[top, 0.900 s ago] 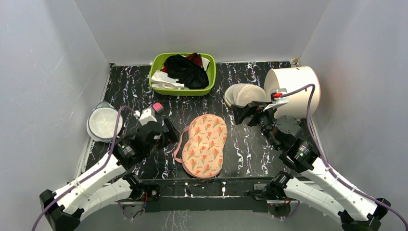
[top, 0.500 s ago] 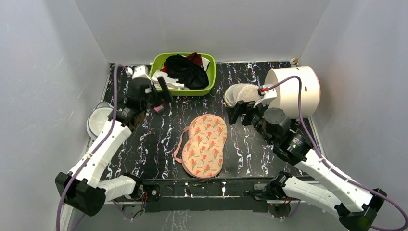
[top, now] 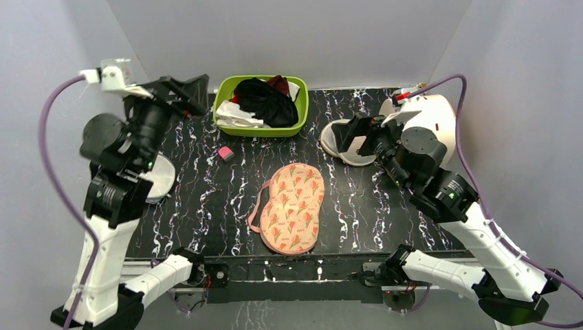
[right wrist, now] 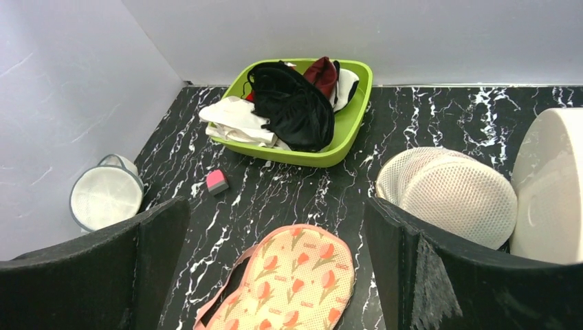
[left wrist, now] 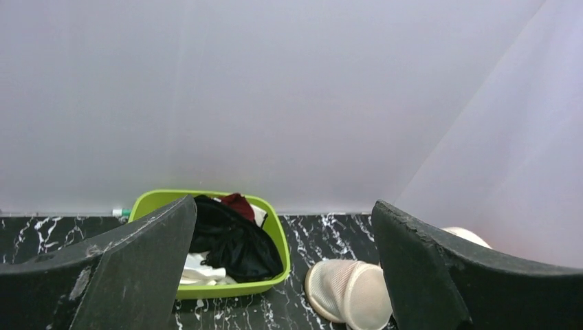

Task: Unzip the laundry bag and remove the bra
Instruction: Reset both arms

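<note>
Two pairs of jaws stood wide apart and empty, neither touching anything. The laundry bag (top: 294, 207) lay flat on the counter (top: 357, 206), roughly midway between the two arm bases. Its long axis ran near-to-far, with the far lobe tipped slightly to the right. A pink loop (top: 255, 206) bowed out from the bag's left side. Whether that was an opened stretch of zipper edging or a strap could not be told, and no slider showed. The bra was not visible and was presumably shut inside the bag. The black cloth heaped in the green basin (top: 261, 131), beyond the bag's far end, could not be told for it.

The right gripper (top: 352, 139) hung raised just beyond and to the right of the bag's far lobe. Its wrist camera looked down on that lobe, low between the jaws. The left gripper (top: 194, 95) was lifted well off to the bag's far left. Its camera faced the basin and back wall, with the bag out of its view.

The right arm therefore looked the nearer, needing to drop and draw back toward the bag's far end. The pink loop, however, lay on the left arm's side. Any pull would likely run lengthwise along that edge, with the other jaws pinning the fabric.
</note>
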